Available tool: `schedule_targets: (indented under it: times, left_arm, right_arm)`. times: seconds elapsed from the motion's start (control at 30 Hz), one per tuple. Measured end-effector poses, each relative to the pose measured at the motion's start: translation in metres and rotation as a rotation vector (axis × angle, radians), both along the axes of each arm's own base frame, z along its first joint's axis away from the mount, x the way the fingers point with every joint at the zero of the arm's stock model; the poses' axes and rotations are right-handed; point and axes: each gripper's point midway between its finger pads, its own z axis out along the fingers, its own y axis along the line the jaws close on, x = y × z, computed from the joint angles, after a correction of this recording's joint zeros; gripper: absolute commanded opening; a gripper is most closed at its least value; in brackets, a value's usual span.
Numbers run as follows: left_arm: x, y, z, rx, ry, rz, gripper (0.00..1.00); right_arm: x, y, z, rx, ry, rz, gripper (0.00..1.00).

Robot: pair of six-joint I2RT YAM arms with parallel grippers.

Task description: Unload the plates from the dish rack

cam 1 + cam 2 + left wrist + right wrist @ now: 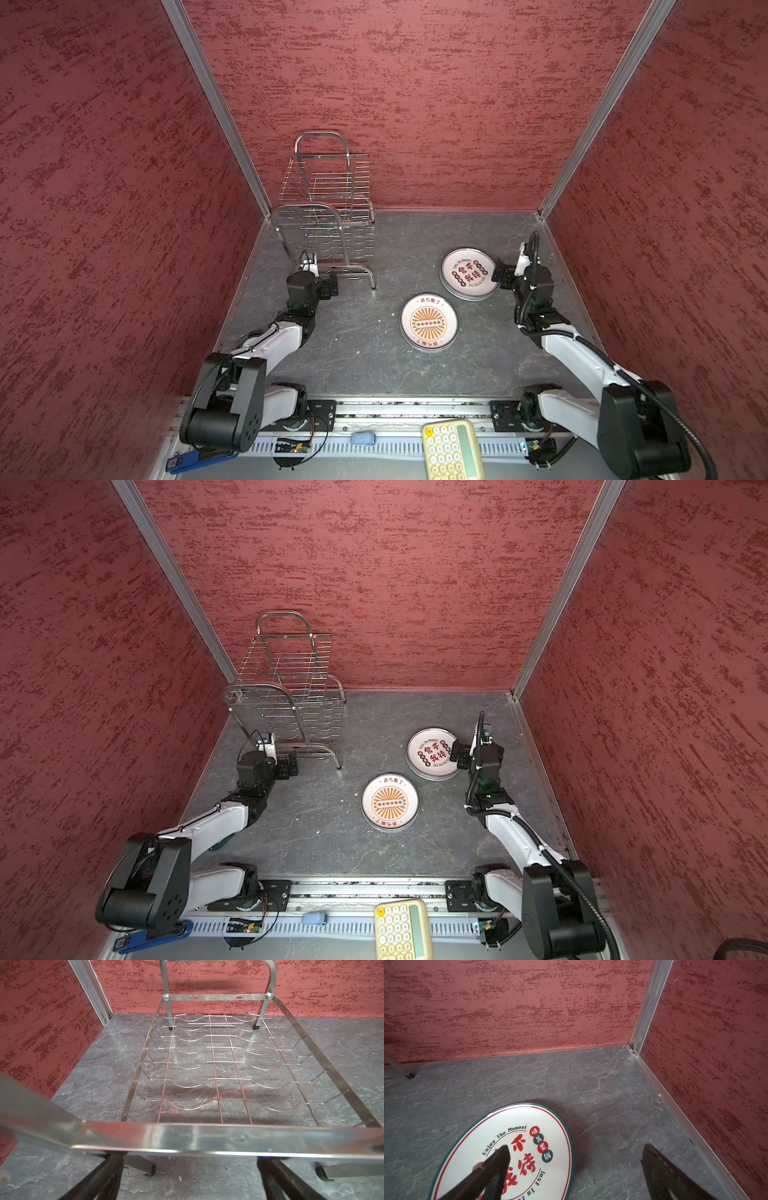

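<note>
Checking the right end effector first: fingers are wide apart and hold nothing. One finger is above the face of the red-character plates, the other above bare surface past the rim, so the rim edge sits below and between them. That pile lies flat on the surface. The sunburst plates also lie flat, behind this end effector and off to its left, apart from the first pile. The right arm is nearer to both.

The left end effector is also spread open and empty. Its tips are hidden by the near low crossbar of the dish rack, which runs across right in front; contact can't be told. The rack's long axis runs straight ahead of it. The lower tier slots ahead show no plates, and the upper tier looks bare in both top views.

Judgement: unloading looks finished, with nothing ahead of the left end effector to pull.
</note>
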Motion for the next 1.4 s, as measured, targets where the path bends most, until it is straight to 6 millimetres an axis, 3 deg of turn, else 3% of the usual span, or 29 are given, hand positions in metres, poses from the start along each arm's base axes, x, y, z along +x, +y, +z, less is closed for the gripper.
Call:
schedule_targets:
  times: [0.23, 0.37, 0.6, 0.7, 1.03, 1.23, 1.4]
  left_arm:
    - [0.015, -0.002, -0.005, 0.011, -0.047, -0.034, 1.00]
    - [0.022, -0.004, -0.002, 0.016, -0.086, -0.044, 0.99]
    - [0.021, 0.001, 0.000, -0.007, -0.139, -0.059, 0.99]
    - [0.017, 0.001, -0.008, -0.014, -0.153, -0.070, 1.00]
    - [0.020, 0.000, -0.007, -0.027, -0.169, -0.084, 0.99]
    - [0.023, 0.001, -0.006, -0.040, -0.161, -0.086, 1.00]
    - [0.029, 0.011, -0.003, -0.066, -0.156, -0.071, 0.99]
  right_arm:
    - [0.001, -0.007, -0.019, -0.001, -0.019, -0.019, 0.99]
    - [0.003, -0.013, -0.016, 0.000, -0.051, -0.033, 0.99]
    - [0.010, -0.019, -0.018, 0.001, -0.088, -0.047, 0.99]
    - [0.009, -0.020, -0.025, -0.006, -0.092, -0.046, 0.99]
    - [0.009, -0.026, -0.070, -0.018, -0.045, -0.050, 0.99]
    - [0.011, -0.031, -0.060, -0.003, -0.106, -0.045, 0.99]
    - [-0.004, -0.024, -0.072, 0.004, -0.104, -0.005, 0.99]
